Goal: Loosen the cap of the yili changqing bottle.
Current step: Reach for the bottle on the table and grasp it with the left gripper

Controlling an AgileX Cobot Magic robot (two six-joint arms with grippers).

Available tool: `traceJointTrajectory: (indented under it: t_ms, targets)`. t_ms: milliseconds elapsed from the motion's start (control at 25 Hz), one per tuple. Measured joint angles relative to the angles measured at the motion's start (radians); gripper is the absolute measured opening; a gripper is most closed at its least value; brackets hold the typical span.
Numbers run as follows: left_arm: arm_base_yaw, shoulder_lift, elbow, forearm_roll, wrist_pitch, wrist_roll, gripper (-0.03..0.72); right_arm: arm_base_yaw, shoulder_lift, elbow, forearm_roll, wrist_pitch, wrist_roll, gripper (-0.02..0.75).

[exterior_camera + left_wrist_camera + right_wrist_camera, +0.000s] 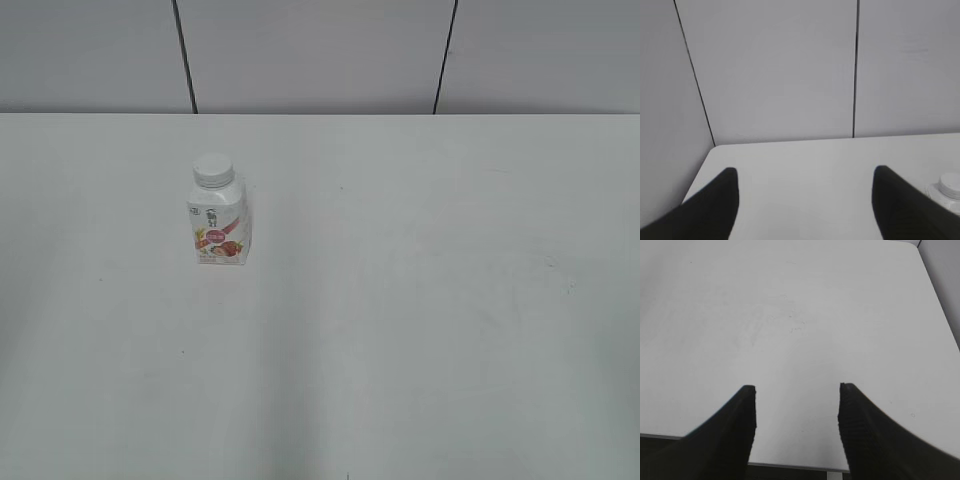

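The yili changqing bottle stands upright on the white table, left of the middle in the exterior view. It is a squat white bottle with a strawberry label, and its ribbed white cap sits on the neck. The cap and the bottle's shoulder also show at the right edge of the left wrist view. My left gripper is open and empty, with the bottle off to its right. My right gripper is open and empty over bare table near the table's front edge. Neither gripper shows in the exterior view.
The white table runs back to a grey panelled wall. The table's front edge shows between the right jaws. Its far left corner shows in the left wrist view.
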State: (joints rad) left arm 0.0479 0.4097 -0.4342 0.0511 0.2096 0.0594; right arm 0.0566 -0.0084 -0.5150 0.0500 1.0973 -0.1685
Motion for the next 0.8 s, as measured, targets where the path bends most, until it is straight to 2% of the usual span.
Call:
traceJointTrajectory:
  t_ms: [160, 560, 800]
  targets:
    - [0.000, 0.126, 0.000, -0.020, -0.112, 0.000, 0.503, 0.000, 0.000, 0.000, 0.000, 0.000, 0.000, 0.428]
    - [0.000, 0.523, 0.000, -0.019, -0.581, 0.000, 0.502, 0.000, 0.000, 0.000, 0.000, 0.000, 0.000, 0.428]
    - [0.000, 0.735, 0.000, 0.041, -0.767, -0.005, 0.498, 0.000, 0.000, 0.000, 0.000, 0.000, 0.000, 0.428]
